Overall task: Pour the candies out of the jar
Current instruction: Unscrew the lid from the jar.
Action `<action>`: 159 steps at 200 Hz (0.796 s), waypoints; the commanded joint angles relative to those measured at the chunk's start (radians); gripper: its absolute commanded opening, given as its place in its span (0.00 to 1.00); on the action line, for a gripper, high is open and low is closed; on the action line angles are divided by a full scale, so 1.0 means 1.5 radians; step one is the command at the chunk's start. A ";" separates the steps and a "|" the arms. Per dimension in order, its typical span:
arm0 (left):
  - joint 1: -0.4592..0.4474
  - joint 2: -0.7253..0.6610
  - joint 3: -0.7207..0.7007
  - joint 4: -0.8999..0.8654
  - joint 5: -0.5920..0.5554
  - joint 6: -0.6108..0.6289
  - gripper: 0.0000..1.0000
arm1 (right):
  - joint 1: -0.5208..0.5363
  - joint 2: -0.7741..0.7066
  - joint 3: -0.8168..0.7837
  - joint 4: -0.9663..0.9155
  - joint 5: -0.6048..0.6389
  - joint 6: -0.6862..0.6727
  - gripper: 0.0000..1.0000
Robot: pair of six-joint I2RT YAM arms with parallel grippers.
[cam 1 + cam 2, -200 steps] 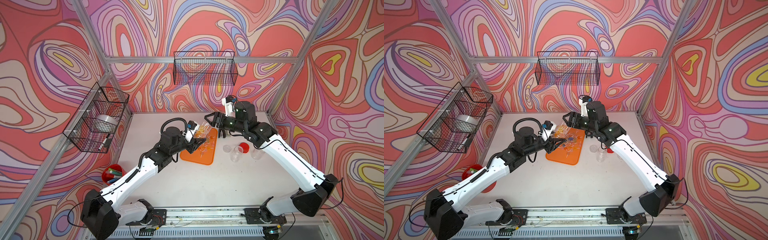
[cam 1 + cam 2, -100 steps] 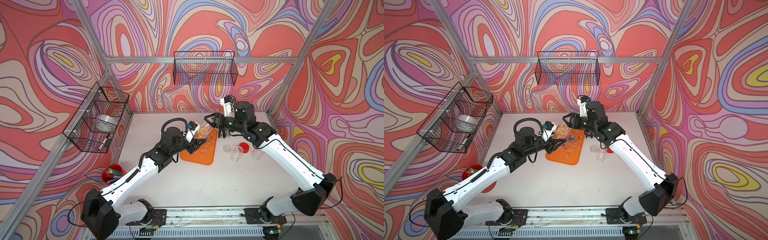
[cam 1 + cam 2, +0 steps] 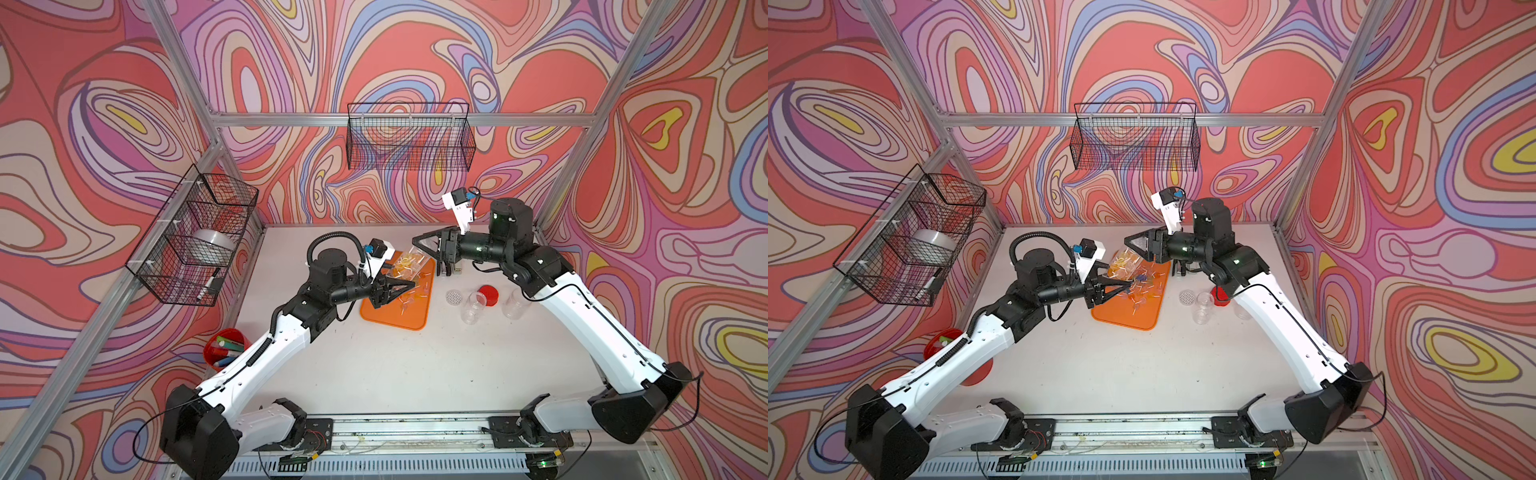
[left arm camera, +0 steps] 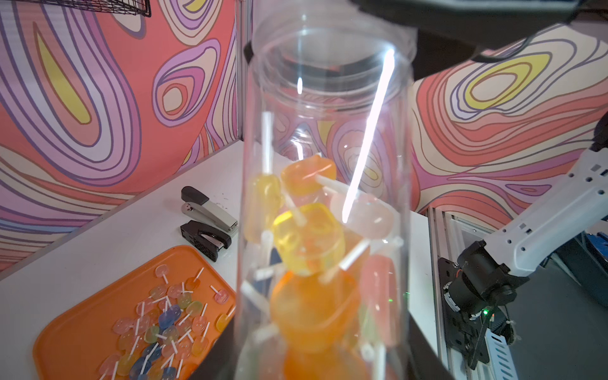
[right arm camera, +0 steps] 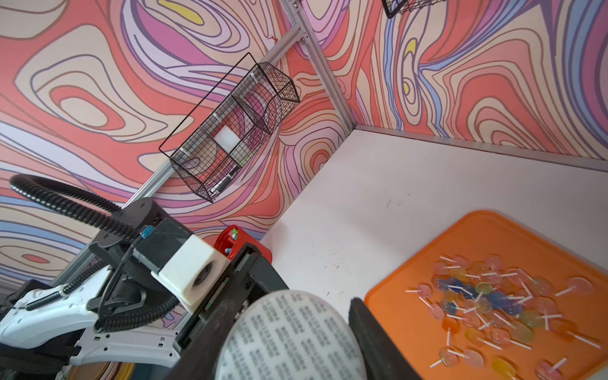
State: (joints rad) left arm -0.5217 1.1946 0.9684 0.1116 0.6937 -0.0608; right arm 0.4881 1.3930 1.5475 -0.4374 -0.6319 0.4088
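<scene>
Jar (image 3: 409, 266): clear, held off the table between both grippers, tilted over the far end of the tray (image 3: 390, 318) in both top views
Left gripper (image 3: 405, 286): closed around the jar's body at its lower end, fingers set at a middling gap
Right gripper (image 3: 419, 243): fingers on either side of the jar's raised end, reading as a grip on it
Candies (image 5: 487, 302), outside the jar: a loose heap of pink, blue, yellow and green sweets with white sticks lying on the tray
Candies, in the jar (image 4: 309, 243): a cluster of orange, yellow and pale pink ones bunched toward the left gripper's end
Progress: this jar is still closed by its lid, with its candies inside
Left to do: lid off, then likely a steeper tilt or a shake, since the crossed sticks look able to jam; the mouth itself is covered by the lid
Lid (image 5: 289, 339): round grey disc closing the jar's raised end with rows of small print, too fine to read
Other writing: no brand legible on the jar, tray or arms
Nearby: two empty jars (image 3: 471, 307) and a red lid (image 3: 488, 294) on the table beside the tray
</scene>
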 commanded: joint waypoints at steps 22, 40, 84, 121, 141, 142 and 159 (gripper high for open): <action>0.006 -0.006 -0.002 0.025 0.006 -0.011 0.00 | -0.030 -0.011 -0.013 0.079 -0.073 0.094 0.43; 0.006 -0.005 -0.008 0.024 -0.011 -0.006 0.00 | -0.035 -0.002 -0.004 0.081 -0.065 0.139 0.42; 0.006 0.003 -0.014 0.028 -0.033 -0.005 0.00 | -0.034 0.010 0.000 0.075 -0.072 0.164 0.41; 0.005 0.020 0.001 0.016 -0.037 -0.009 0.00 | -0.016 0.000 0.009 0.045 -0.029 0.103 0.41; 0.003 0.027 0.008 0.012 -0.042 -0.008 0.00 | 0.016 0.012 0.045 -0.019 0.019 0.046 0.41; 0.002 0.027 0.008 0.012 -0.042 -0.008 0.00 | 0.017 0.013 0.047 -0.021 0.020 0.043 0.41; -0.001 0.033 0.014 0.008 -0.048 -0.005 0.00 | 0.039 0.029 0.065 -0.049 0.040 0.011 0.40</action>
State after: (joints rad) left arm -0.5220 1.2167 0.9661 0.1394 0.6621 -0.0788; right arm 0.4839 1.4231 1.5730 -0.4553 -0.5968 0.5056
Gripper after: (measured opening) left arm 0.471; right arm 0.542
